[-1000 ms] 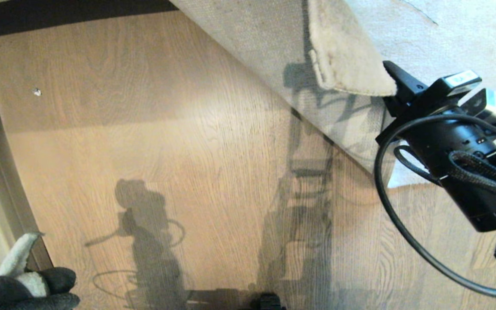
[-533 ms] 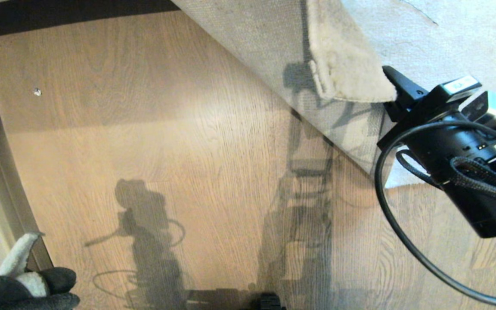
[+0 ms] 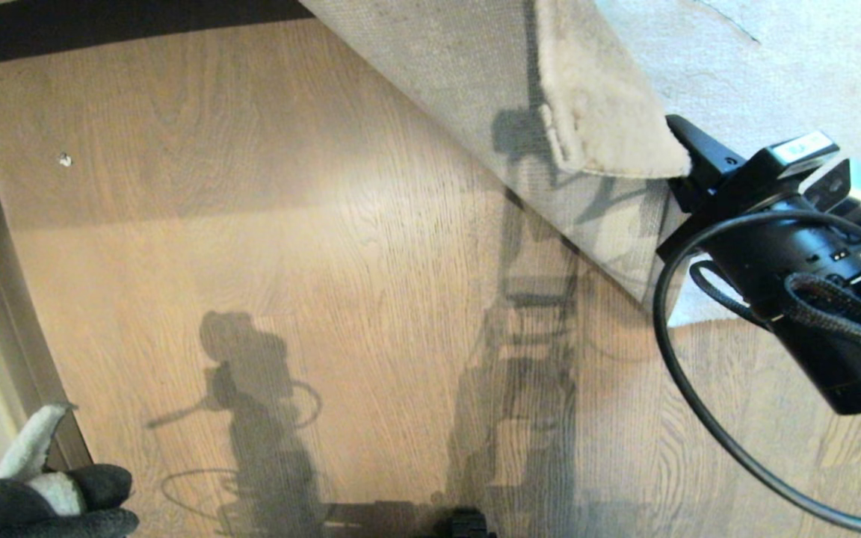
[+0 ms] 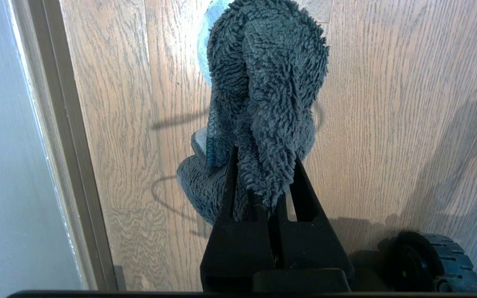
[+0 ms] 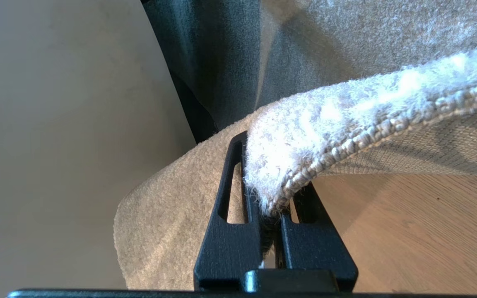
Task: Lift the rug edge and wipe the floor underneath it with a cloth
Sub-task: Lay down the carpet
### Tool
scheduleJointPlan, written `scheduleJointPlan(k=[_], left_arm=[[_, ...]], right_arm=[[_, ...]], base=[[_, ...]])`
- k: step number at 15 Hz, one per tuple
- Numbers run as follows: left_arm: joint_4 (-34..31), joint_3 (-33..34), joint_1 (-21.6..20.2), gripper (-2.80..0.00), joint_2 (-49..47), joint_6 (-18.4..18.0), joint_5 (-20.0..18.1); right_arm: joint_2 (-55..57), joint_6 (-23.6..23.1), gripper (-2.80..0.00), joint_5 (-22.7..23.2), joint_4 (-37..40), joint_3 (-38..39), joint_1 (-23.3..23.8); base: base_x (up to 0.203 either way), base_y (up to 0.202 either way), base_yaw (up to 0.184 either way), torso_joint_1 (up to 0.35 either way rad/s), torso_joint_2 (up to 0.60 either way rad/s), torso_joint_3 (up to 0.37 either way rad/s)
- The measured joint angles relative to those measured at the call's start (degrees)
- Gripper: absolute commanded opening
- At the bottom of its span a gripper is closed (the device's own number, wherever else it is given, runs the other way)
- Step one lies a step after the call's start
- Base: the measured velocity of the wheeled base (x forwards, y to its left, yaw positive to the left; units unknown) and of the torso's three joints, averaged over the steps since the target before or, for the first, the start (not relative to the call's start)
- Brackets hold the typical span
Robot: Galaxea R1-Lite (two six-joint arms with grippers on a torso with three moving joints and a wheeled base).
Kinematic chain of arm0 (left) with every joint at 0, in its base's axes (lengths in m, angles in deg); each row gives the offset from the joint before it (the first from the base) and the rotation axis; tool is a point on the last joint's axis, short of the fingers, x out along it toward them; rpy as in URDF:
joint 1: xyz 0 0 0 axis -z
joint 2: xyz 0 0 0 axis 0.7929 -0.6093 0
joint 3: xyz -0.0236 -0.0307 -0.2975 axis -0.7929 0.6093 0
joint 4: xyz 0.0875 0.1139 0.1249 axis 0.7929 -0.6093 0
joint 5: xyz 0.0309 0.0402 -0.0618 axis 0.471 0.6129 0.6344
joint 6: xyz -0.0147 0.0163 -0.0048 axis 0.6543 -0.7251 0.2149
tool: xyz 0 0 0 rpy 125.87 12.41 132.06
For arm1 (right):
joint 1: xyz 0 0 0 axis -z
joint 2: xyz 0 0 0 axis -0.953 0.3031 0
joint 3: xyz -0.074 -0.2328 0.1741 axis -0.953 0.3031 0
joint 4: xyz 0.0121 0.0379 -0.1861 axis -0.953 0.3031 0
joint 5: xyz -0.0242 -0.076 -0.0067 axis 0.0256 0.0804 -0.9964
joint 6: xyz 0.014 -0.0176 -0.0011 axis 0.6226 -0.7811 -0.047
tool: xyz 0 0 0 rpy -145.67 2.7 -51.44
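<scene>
While the right tool [image 5: 272,196] stays out at the right, clamped on the corner of the rug [image 3: 610,112], that corner is folded up and back so the woven backing shows (pile side curling over it). Bare floor [image 3: 288,246] lies exposed to the left of the fold. At the near left, the left tool [image 4: 263,182] is clamped on the cloth [image 4: 263,82], above the floor.
</scene>
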Motion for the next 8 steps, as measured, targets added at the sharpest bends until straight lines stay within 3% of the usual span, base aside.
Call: scheduleJointPlan(k=[8], left_arm=[[0.00,0.00,0.00,-2.80,0.00,0.00,0.00]], right_arm=[[0.33,-0.36,-2.80,0.00,-0.11,0.56,0.00]], base=[[0.000,0.000,0.000,0.000,0.00,0.000]])
